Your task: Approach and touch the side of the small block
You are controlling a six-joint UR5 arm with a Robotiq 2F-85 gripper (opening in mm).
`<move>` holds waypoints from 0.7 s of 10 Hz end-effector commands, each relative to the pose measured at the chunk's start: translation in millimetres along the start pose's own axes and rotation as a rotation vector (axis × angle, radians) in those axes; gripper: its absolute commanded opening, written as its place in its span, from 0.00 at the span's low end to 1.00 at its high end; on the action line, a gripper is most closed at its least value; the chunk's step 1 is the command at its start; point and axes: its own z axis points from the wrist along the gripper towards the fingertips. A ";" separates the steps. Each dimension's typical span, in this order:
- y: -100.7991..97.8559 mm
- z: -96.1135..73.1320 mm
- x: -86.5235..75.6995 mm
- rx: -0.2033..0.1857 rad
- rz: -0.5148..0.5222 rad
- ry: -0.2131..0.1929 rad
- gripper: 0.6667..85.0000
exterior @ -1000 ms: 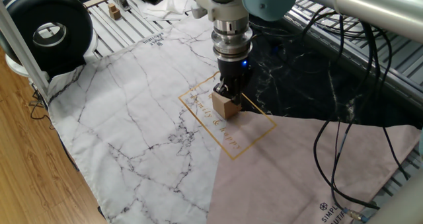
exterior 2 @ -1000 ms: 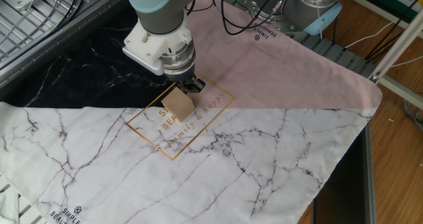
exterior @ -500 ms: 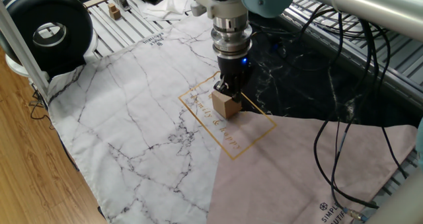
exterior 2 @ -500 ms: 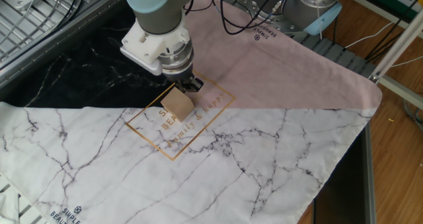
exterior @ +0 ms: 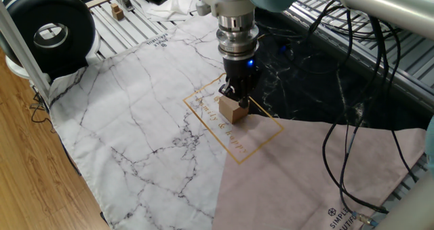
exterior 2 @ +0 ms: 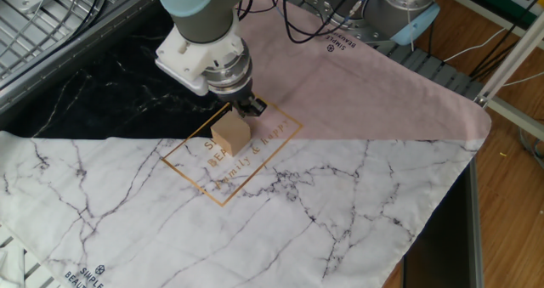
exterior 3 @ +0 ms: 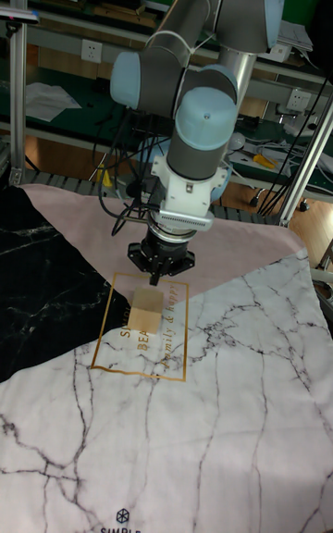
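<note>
Small block (exterior: 232,109): we are finding it resting flat at mid-frame, inside the gold-outlined rectangle (exterior 2: 231,159) printed on the cloth (exterior: 135,115), so its side faces are standing exposed for a touch.

Gripper (exterior: 234,92): we are seeing it hanging straight down over the block's far edge, fingertips at or against that face; contact looks made or nearly made, by our judgement. It is grasping nothing; how far the fingers are spread we cannot tell.

Writing: gold script inside the rectangle is reading partly as "BEA…" and "…mily & happy". "SIMPLE" and "BEAUTIFUL" are showing at the cloth's lower-left corner in the other fixed view.

Round black device (exterior: 47,30): we are noting it sitting upper left, well apart.
</note>
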 end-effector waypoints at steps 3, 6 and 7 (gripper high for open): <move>18.3 -25.9 -66.4 -0.068 0.089 -0.245 0.00; 3.7 -50.7 -117.7 -0.065 0.068 -0.393 0.00; -10.3 -56.0 -116.1 -0.032 0.040 -0.366 0.00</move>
